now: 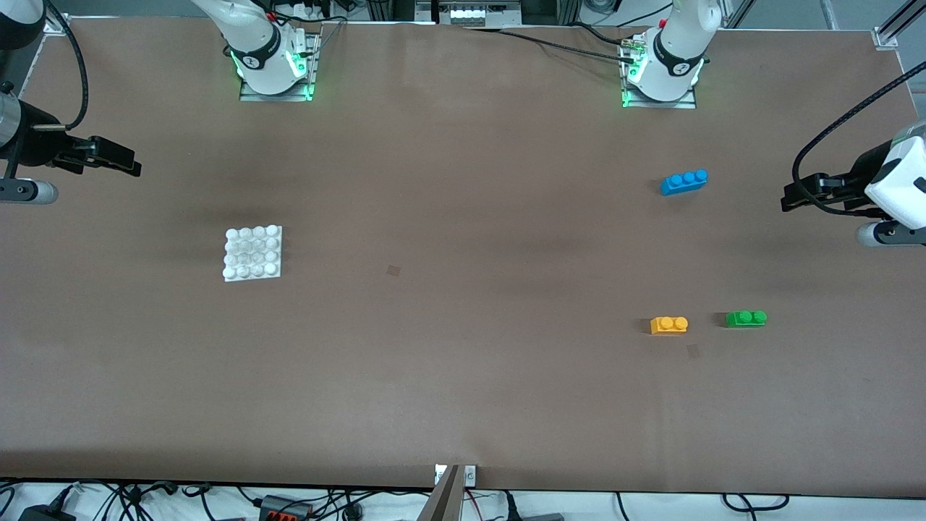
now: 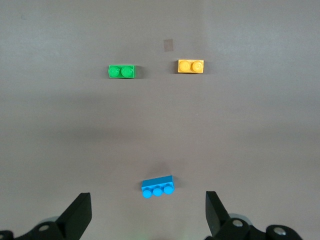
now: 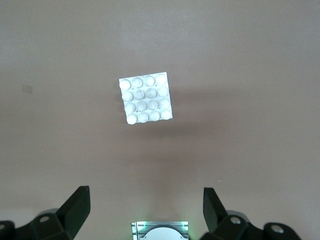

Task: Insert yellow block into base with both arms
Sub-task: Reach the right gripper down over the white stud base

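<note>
light is even and soft from above. the brown table [image 1: 463,362] shows faint wide shadows and a pale glare near its middle. green lamps glow at both arm bases. all views are sharp.

Blue three-stud brick [image 1: 684,181] lying slightly askew on brown table [image 1: 463,376], toward the left arm's end, studs up. Green two-stud brick [image 1: 746,318] nearer the front camera than the blue one, well apart from it, also studs up. Two small darker square patches [image 1: 393,270] marking the tabletop, one near mid-table.
</note>
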Tool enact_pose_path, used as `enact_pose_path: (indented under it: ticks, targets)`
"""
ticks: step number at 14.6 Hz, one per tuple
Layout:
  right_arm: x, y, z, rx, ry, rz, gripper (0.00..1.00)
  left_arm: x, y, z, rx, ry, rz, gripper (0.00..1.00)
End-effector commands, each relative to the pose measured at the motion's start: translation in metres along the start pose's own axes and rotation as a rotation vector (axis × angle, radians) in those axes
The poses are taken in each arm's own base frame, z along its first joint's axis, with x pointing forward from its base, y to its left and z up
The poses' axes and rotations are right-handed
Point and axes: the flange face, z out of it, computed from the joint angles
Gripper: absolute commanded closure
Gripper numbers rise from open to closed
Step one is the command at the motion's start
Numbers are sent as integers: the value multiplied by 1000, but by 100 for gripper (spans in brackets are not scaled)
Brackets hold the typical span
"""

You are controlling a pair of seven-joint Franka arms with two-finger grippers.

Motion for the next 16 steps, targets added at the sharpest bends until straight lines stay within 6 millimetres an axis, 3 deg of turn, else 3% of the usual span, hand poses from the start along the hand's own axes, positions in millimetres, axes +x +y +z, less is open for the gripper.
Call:
enact_pose_path:
  ticks: [1, 4, 6, 9, 12, 16]
  targets:
    - [15, -2, 17, 16, -48, -8, 0, -6, -2, -6, -26, 5, 16, 0]
    - [33, -13, 45, 15, -91, -43, 0, -6, -2, -6, -26, 5, 16, 0]
    - [51, -15, 76, 11, -116, -47, 0, -6, -2, -5, -26, 4, 16, 0]
    - [70, -17, 138, 0, -107, -51, 0, -7, -1, -6, -26, 5, 18, 0]
    - [64, -14, 213, -1, -55, -45, 0, -7, -1, -6, -25, 5, 16, 0]
    - [52, -13, 296, -4, 59, -47, 0, -4, 2, -1, -34, -4, 22, 0]
